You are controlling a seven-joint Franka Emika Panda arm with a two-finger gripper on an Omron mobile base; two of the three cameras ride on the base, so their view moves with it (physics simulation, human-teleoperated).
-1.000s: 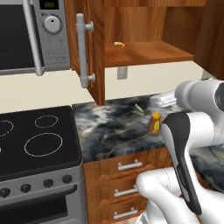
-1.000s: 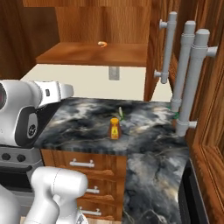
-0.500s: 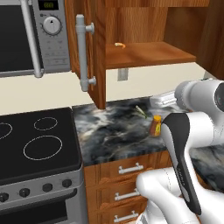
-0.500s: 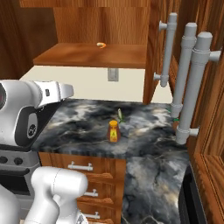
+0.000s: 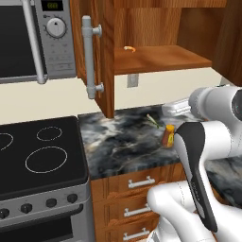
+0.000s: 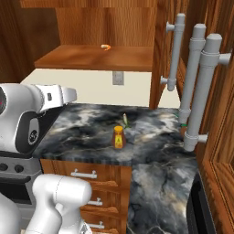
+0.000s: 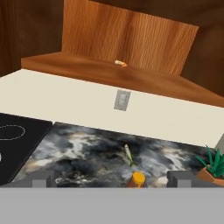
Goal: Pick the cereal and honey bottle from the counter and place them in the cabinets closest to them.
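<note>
Gripper (image 7: 107, 181): jaws spread wide and empty, the two finger tips standing apart low in the hand view, with the cap of the honey bottle (image 7: 138, 178) rising between them. The hand appears levelled at the bottle from the front edge of the worktop, a posture that suits a straight approach before closing; this is a judgement, not an observed motion.

Honey bottle (image 6: 119, 137): upright and free-standing on the counter (image 6: 87, 132), near its front edge and roughly midway along the stretch beside the stove (image 5: 38, 156). Nothing touches it. A small green-and-pale sprig-like object (image 6: 125, 120) lies just behind it, apart from the bottle.

Potted plant (image 7: 212, 168): at the far right corner of the worktop, beside the open door.

Wall outlet (image 6: 118, 77): on the cream backsplash above the rear edge.

Cabinets (image 6: 98, 57): the wall unit directly above the bottle stands with its doors swung open, long grey bar handles (image 6: 176, 50) outward, so the plank shelf is reachable from below and in front. A small orange curved item (image 6: 106, 47) rests near the shelf's rear edge. The cereal cannot be made out here.
</note>
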